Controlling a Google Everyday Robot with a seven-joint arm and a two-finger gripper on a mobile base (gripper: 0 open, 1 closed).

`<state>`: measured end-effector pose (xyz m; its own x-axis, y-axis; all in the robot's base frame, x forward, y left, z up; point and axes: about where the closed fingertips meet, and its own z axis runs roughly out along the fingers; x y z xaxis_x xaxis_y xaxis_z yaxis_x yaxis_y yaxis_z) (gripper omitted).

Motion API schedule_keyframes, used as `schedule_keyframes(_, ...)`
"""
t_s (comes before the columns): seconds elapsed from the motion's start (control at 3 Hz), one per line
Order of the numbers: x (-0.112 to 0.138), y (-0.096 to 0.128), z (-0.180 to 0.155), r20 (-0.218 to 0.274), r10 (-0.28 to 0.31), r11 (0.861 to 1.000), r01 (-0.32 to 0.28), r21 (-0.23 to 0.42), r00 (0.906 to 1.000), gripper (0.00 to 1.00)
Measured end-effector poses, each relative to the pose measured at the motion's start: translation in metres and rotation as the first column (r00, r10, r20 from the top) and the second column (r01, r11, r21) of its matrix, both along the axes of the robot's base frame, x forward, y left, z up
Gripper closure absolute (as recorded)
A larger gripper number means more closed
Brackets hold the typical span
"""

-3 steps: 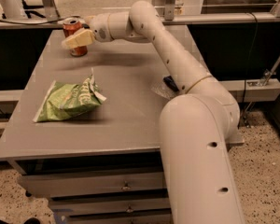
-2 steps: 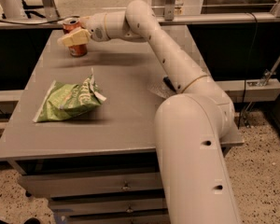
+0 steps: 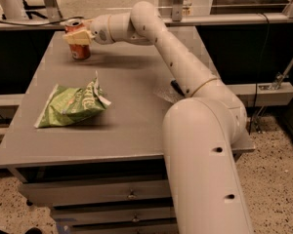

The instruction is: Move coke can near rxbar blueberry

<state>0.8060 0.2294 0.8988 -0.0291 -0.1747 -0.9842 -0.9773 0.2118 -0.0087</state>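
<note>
The coke can (image 3: pixel 80 48), red-orange with a silver top, stands upright at the far left of the grey table (image 3: pixel 132 126). My gripper (image 3: pixel 78 36) reaches in from the right and its pale fingers (image 3: pixel 76 37) are closing around the can's upper part. The can's base is at the table top or just above it. The rxbar blueberry (image 3: pixel 176 87) shows only as a dark sliver at the table's right side. My arm hides most of it.
A crumpled green chip bag (image 3: pixel 71 105) lies at the front left of the table. My arm (image 3: pixel 185 72) crosses the table from the front right to the far left. Drawers sit under the table's front edge. A rail runs behind the table.
My gripper and the can have shifted slightly left at the far edge of the table. The chip bag has not moved.
</note>
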Motion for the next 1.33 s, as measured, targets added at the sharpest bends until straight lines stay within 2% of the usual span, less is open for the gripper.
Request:
schedule_keyframes(0.33, 0.004, -0.032, 0.004, 0.010, -0.062, 0.998, 0.062, -0.010, 0.9980, 0.88)
schedule_keyframes(0.67, 0.006, -0.092, 0.014, 0.040, -0.174, 0.984, 0.175, -0.028, 0.9840, 1.00)
schedule_keyframes(1.0, 0.000, -0.164, 0.030, 0.081, -0.308, 0.949, 0.312, -0.037, 0.9479, 1.00)
schedule_keyframes(1.33, -0.011, -0.232, 0.040, 0.110, -0.422, 0.902, 0.429, -0.053, 0.9000, 1.00)
